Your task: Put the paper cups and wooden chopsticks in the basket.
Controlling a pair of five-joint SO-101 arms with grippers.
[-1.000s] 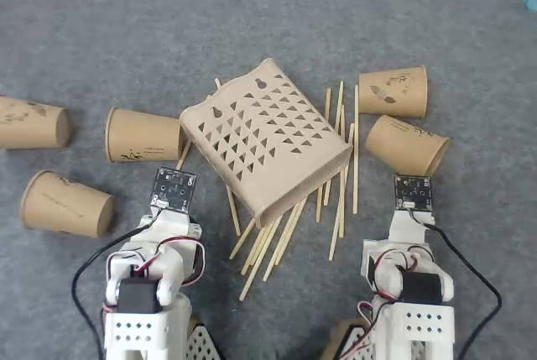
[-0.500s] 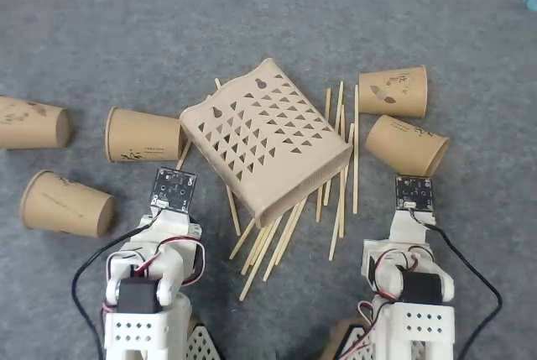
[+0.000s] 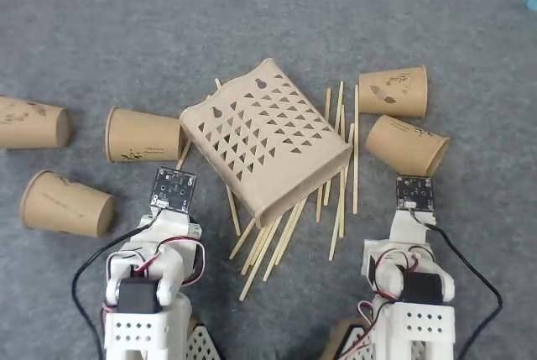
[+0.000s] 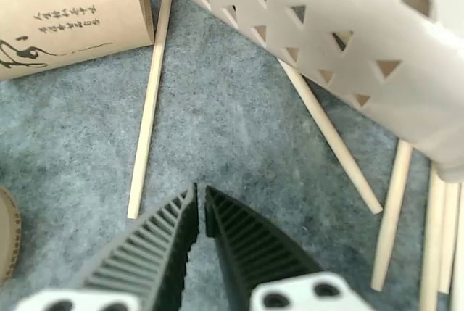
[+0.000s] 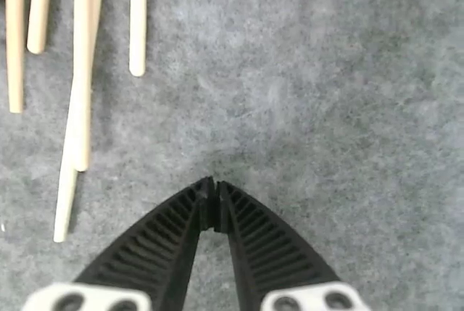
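Basket (image 3: 264, 138) lies tipped over mid-counter (image 3: 126, 49), perforated face up, with chopsticks (image 3: 342, 167) fanned beneath it and along its right edge. Paper cups (image 3: 143, 135) lie on their sides outside it — three left, two right. Left hand (image 4: 201, 195) is closed and empty, between a loose chopstick and the basket's near-left edge. Right hand (image 5: 215, 184) is closed and empty — chopstick ends lie just far-left of it.

The tipped basket (image 3: 264, 146) is blocking the middle, lying over chopsticks (image 3: 355, 150) fanning out from under it. Cups (image 3: 143, 135) are lying close on both sides of the basket. Beyond the basket, bare carpet (image 3: 277, 33) is leaving free passage.
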